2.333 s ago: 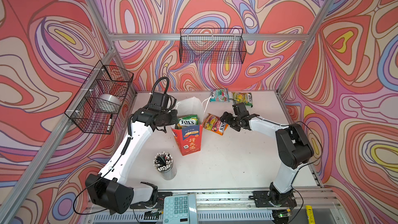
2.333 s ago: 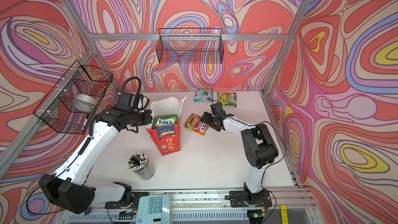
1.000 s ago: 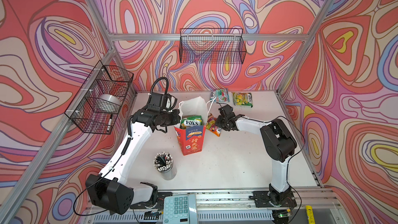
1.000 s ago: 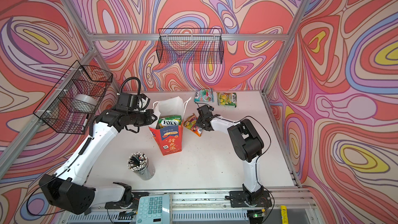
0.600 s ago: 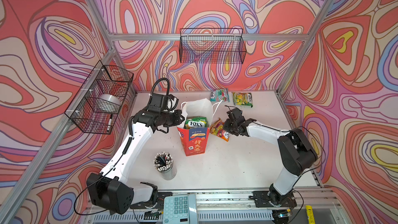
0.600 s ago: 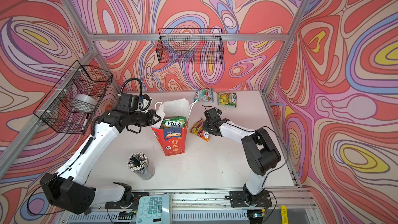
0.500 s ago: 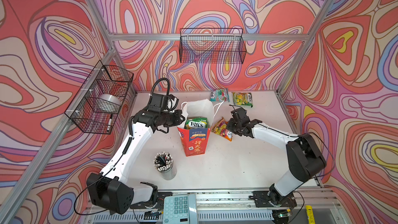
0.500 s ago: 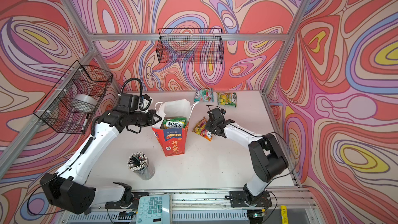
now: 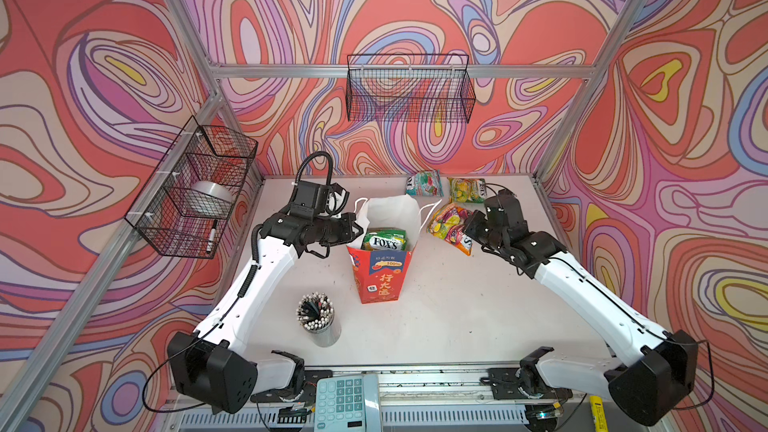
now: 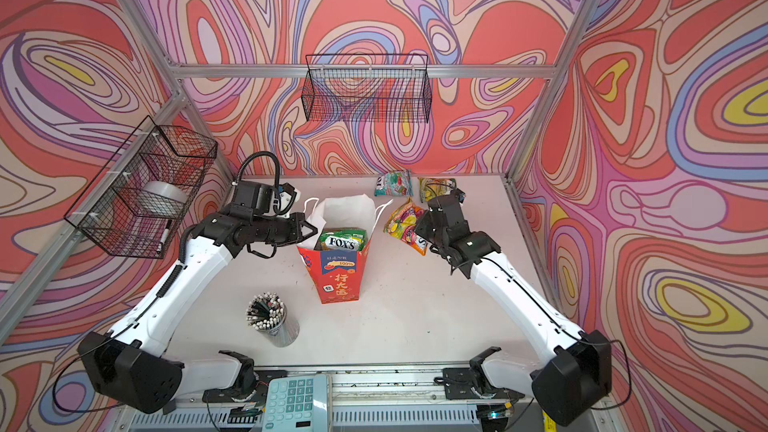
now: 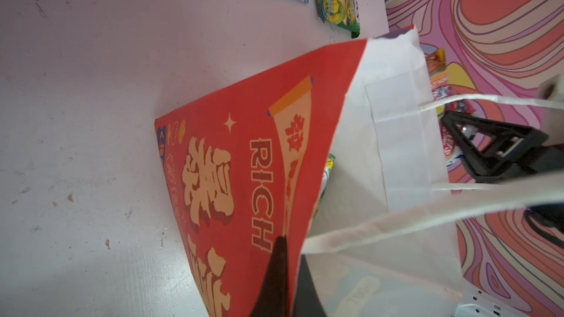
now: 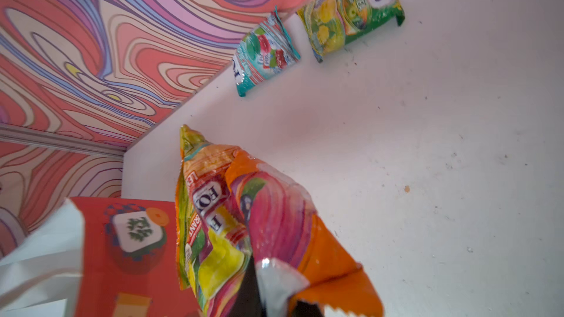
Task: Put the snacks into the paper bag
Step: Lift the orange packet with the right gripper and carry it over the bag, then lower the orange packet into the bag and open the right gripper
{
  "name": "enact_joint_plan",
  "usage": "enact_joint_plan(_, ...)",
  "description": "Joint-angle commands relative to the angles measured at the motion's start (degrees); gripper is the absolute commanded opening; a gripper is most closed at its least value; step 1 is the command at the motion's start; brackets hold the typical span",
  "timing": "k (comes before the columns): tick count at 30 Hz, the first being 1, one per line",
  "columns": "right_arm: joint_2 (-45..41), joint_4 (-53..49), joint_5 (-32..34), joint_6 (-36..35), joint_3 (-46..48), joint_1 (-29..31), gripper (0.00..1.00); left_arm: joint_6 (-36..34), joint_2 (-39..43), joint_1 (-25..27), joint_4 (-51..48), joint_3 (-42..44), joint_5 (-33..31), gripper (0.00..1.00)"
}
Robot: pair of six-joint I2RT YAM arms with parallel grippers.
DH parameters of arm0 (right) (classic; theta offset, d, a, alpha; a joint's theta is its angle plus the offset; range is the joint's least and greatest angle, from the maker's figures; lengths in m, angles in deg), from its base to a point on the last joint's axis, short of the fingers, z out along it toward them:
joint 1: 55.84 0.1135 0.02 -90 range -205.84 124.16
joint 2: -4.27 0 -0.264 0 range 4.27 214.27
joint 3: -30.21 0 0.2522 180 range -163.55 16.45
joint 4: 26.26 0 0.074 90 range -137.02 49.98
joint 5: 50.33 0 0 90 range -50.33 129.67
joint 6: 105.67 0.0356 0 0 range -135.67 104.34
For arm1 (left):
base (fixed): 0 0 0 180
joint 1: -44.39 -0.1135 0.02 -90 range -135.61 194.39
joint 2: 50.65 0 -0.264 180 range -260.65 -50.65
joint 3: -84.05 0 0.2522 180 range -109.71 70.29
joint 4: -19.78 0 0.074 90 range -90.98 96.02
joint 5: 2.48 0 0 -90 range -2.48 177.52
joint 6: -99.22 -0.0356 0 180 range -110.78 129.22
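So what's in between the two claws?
The paper bag stands between them in both top views. The left claw pinches its rim; the right claw holds an orange pouch beside it.

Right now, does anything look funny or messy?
Yes: the right gripper pinches a crumpled orange pouch, maybe two bunched together, dangling in the air beside the paper bag, whose rim the left gripper pinches open.
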Motion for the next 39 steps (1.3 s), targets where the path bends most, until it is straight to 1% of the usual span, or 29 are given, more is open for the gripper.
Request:
enact_joint_plan(1,-2.9,-1.5,0.2,-3.1,-6.3,1.4,0.00,0.7,0.9,0.4,3.3,-0.2,3.0,0.00)
enact_joint_plan(4,-1.4,-3.0,0.0,-5.2,-13.5,4.0,0.00,0.8,0.8,0.6,3.3,-0.2,3.1,0.00)
enact_joint_plan(9,4.5,-5.0,3.5,-9.4,-26.2,12.3,0.00,0.5,0.8,0.8,2.9,-0.3,2.5,0.00)
enact_joint_plan(15,12.8,-5.7,5.4,-12.7,-36.6,20.3,0.00,0.1,0.5,1.1,2.3,-0.5,1.3,0.00)
enact_joint_plan(18,16.1,-5.8,6.4,-13.6,-37.3,22.9,0.00,-0.2,0.4,1.1,1.6,-0.8,0.4,0.00)
enact_joint_plan(22,17.6,-5.0,5.5,-13.9,-34.4,23.4,0.00,-0.3,0.8,1.1,1.5,-0.7,-0.8,0.00)
enact_joint_plan(27,18.8,-6.1,6.8,-15.8,-31.4,23.4,0.00,-0.3,0.7,1.1,1.4,-0.7,-1.3,0.00)
enact_joint_plan(31,20.0,-6.5,6.4,-17.3,-31.3,23.4,0.00,-0.4,0.6,1.1,1.3,-0.9,-0.9,0.00)
enact_joint_plan(39,24.7,-9.7,7.0,-20.2,-35.0,23.4,0.00,-0.4,0.5,1.1,1.3,-0.8,-1.5,0.00)
